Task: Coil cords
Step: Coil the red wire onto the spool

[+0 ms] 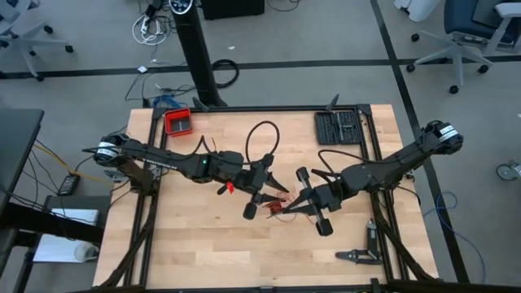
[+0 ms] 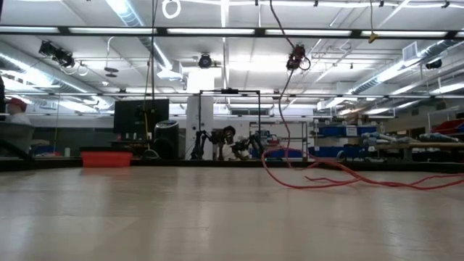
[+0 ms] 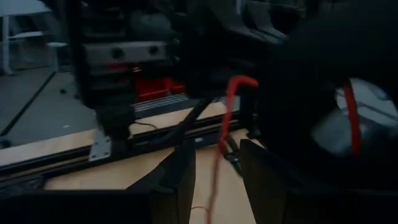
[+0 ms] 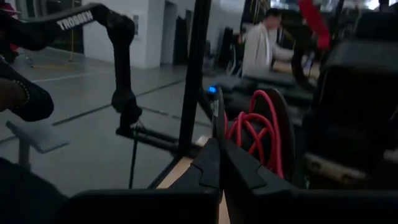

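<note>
- High view: thin red wire-like cord bunched small between left gripper, jaws spread, and right gripper, pinched closed.
- Low view alone shows loose loops trailing across wooden table.

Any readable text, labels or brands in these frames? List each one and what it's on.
"TROSSEN": white letters on the dark robot arm far off in the right wrist view.
High view, low view, left wrist view: no legible text; any markings on the red tray and black tool case are too small to read.
</note>
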